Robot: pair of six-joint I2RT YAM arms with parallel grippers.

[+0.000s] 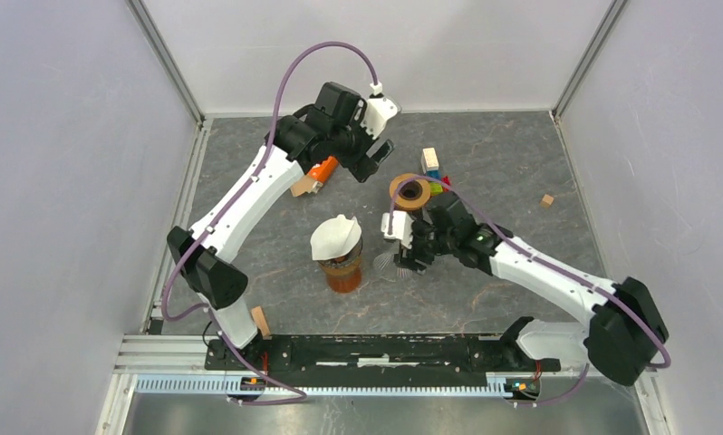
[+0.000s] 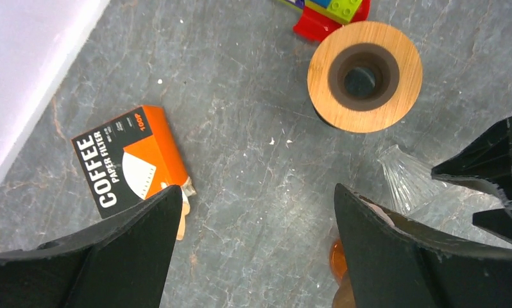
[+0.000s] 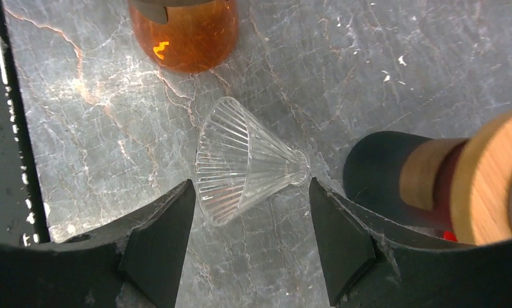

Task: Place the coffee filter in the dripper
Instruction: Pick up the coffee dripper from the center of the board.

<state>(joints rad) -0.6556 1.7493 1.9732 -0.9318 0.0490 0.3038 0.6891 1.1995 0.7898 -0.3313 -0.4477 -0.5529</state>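
Two robot arms over a grey stone-look table (image 1: pixel 485 299): the white coffee filter (image 1: pixel 334 236) sits on top of an amber jar (image 1: pixel 343 274) near the centre, not in the dripper (image 3: pixel 244 170) – a clear ribbed glass cone lying on its side on the table just right of the jar, its narrow tip turned toward a wooden ring (image 2: pixel 364 77) on a dark base. The right gripper (image 1: pixel 405 256) hangs low over the dripper, fingers spread, w/ one tip by the wide rim and the other by the narrow tip; whether either tip touches the glass can't be told from the wrist view. The left gripper (image 2: pixel 256 192) is up at the far side of the table, fingers wide apart, nothing between them. Below it, per its wrist cam, lie an orange box (image 2: pixel 130 160) marked COFFEE at left and the wooden ring at upper right, w/ bare table between. Coloured toy bricks (image 1: pixel 433 169) sit just beyond the ring, and a small wooden block (image 1: pixel 546 200) lies well apart toward the right wall – the filter, jar and dripper are all grouped mid-table, between the two arms
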